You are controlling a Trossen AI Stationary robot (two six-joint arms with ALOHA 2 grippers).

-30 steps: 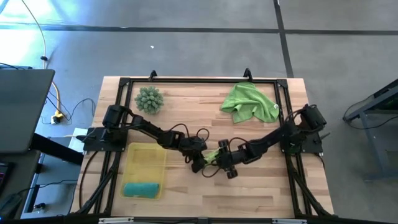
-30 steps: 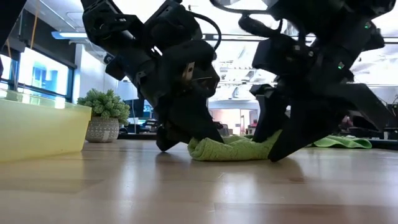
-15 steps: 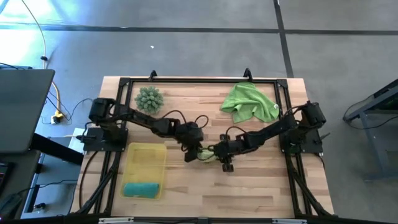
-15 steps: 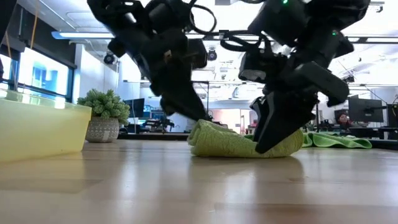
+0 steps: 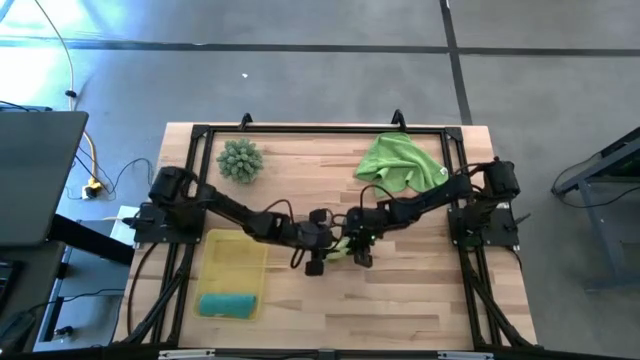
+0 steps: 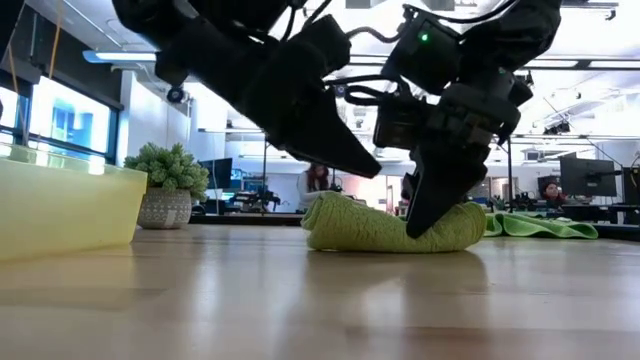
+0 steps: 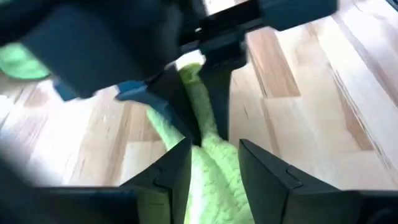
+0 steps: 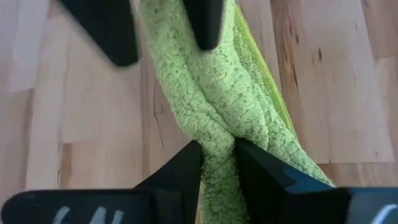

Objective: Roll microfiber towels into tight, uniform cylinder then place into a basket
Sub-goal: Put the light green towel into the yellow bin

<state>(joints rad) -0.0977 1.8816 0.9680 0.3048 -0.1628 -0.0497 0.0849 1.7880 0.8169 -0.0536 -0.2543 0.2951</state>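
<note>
A lime green towel (image 6: 380, 228), rolled into a thick bundle, lies on its side on the wooden table's middle (image 5: 342, 247). My left gripper (image 5: 326, 250) comes at its left end and my right gripper (image 5: 354, 243) at its right part; only the right one is closed on it. A second lime green towel (image 5: 400, 165) lies crumpled at the far right. A teal towel (image 5: 228, 303) lies rolled in the near end of the yellow basket (image 5: 236, 250) at the near left. My left gripper is partly open above the roll and holds nothing. It comes slanting down from the table's left, along the roll. The roll rests on the table. My right gripper pinches a raised ridge of the towel's pile (image 8: 217, 144) between its two fingers (image 8: 183, 165), at the roll's right part (image 6: 445, 222). The fingers point down from above. How many layers they hold does not show. The roll lies on the table under them.
A spiky pale-green ball (image 5: 240, 160) stands at the far left. A black frame (image 5: 320, 130) runs along the table's edges. Bare wood lies near the roll, toward the near edge.
My left gripper has risen above the lime towel, opened partway and tipped flatter. The towel has rolled over on the table and now shows thicker and longer than a second ago.
</note>
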